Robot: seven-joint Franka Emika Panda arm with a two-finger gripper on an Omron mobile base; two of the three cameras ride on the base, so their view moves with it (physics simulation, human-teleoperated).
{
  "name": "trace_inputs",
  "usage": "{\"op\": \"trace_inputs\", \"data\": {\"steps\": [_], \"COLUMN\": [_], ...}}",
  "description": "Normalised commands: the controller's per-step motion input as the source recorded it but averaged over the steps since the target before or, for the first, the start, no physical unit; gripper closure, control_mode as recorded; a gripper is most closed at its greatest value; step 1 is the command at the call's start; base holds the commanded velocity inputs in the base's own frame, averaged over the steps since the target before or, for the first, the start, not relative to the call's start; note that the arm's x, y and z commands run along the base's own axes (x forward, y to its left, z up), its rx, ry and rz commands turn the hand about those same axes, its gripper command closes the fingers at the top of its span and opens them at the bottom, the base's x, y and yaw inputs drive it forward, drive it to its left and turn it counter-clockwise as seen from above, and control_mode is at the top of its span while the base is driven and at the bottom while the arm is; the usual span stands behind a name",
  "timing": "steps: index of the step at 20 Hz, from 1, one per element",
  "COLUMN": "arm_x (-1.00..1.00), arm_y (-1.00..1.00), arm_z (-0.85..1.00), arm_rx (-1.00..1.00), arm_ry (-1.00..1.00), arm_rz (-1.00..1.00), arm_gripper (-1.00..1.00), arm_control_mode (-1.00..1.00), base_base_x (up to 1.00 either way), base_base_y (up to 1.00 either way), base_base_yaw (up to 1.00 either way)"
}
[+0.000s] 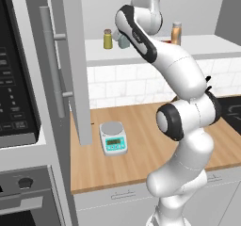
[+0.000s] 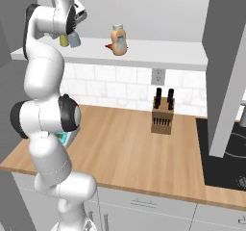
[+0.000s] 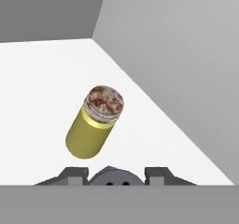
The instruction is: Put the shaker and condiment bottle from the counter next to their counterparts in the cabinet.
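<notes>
My gripper [image 3: 114,175] is up inside the cabinet, shut on the shaker [image 2: 74,39], whose dark grey cap [image 3: 110,177] shows between the fingertips. The pale blue-grey shaker [image 1: 124,42] is low over the white shelf [image 1: 155,51], half hidden by my arm. Just beside it stands its counterpart, the olive-yellow jar [image 3: 92,124] [image 1: 108,39] with a tan cap. Further right on the same shelf stands the orange condiment bottle [image 1: 176,33] [image 2: 118,40]. A red pointed bottle [image 2: 109,45] pokes out from behind it.
The grey cabinet door [image 1: 70,65] with its bar handle [image 1: 51,60] hangs open on the left. On the wood counter [image 1: 141,140] sits a small scale [image 1: 113,138] and a knife block [image 2: 162,112]. A microwave [image 1: 14,79] is at the left, a stovetop [image 2: 226,150] at the right.
</notes>
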Motion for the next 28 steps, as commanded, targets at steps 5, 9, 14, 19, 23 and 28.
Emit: {"op": "trace_inputs", "data": {"steps": [5,9,14,19,23,28], "arm_x": [0.23,0.04,0.28,0.34,0.32,0.34], "arm_y": [0.10,0.14,-0.12,-0.28,-0.30,-0.19], "arm_z": [0.00,0.00,-0.03,-0.06,-0.07,-0.05], "arm_rx": [0.00,0.00,0.06,0.11,0.12,0.07], "arm_ry": [0.02,0.02,0.11,0.14,0.12,0.09], "arm_rz": [0.03,0.00,-0.01,-0.01,0.00,0.00], "arm_gripper": [1.00,-1.00,-1.00,-1.00,-1.00,-1.00], "arm_control_mode": [-1.00,-1.00,-1.00,-1.00,-1.00,-1.00], "base_base_x": [0.00,0.00,0.00,0.00,0.00,0.00], "base_base_y": [0.00,0.00,0.00,0.00,0.00,0.00], "base_base_yaw": [0.00,0.00,0.00,0.00,0.00,0.00]}}
